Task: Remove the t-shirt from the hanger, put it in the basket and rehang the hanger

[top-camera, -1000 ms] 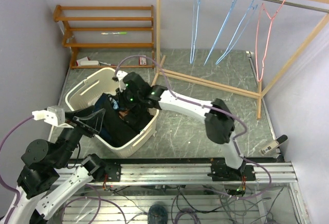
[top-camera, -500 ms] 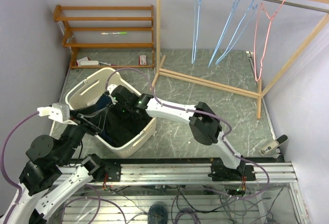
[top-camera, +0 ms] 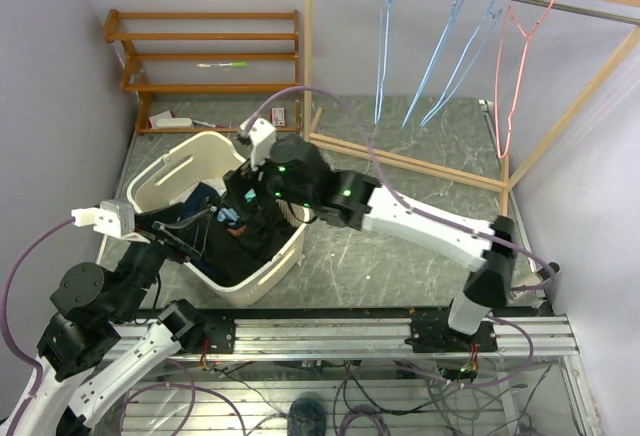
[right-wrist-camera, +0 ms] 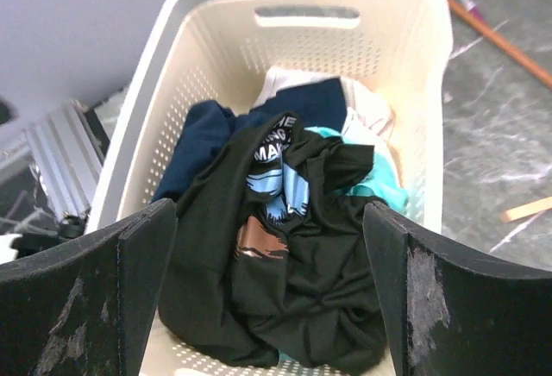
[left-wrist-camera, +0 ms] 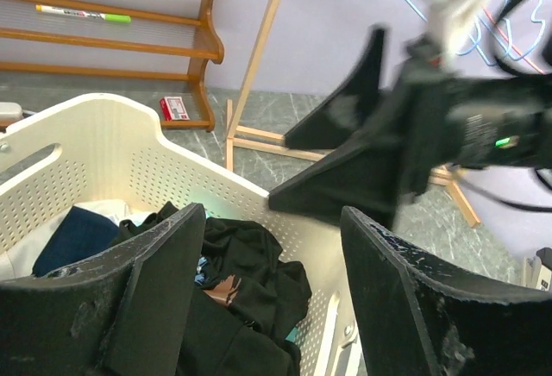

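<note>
The black t-shirt (right-wrist-camera: 293,298) with a blue and brown print lies crumpled in the white perforated basket (right-wrist-camera: 216,14), on no hanger. My right gripper (right-wrist-camera: 269,212) hangs open just above it, holding nothing; the top view shows it (top-camera: 243,201) over the basket (top-camera: 170,161). At the basket's near-left side my left gripper (left-wrist-camera: 272,216) stands open and empty, with the t-shirt (left-wrist-camera: 250,264) below and beyond its fingers. Bare blue hangers (top-camera: 381,46) and a pink hanger (top-camera: 508,66) hang on the rail at the back right.
Under the t-shirt the basket holds a navy garment (right-wrist-camera: 203,143) and teal and white clothes (right-wrist-camera: 371,178). A wooden shelf rack (top-camera: 205,56) stands at the back left. The wooden garment-rack frame (top-camera: 400,159) crosses the floor right of the basket.
My right gripper has opened, let go of the t-shirt and lifted out of the basket, its arm swinging right. The left jaws have widened a little.
</note>
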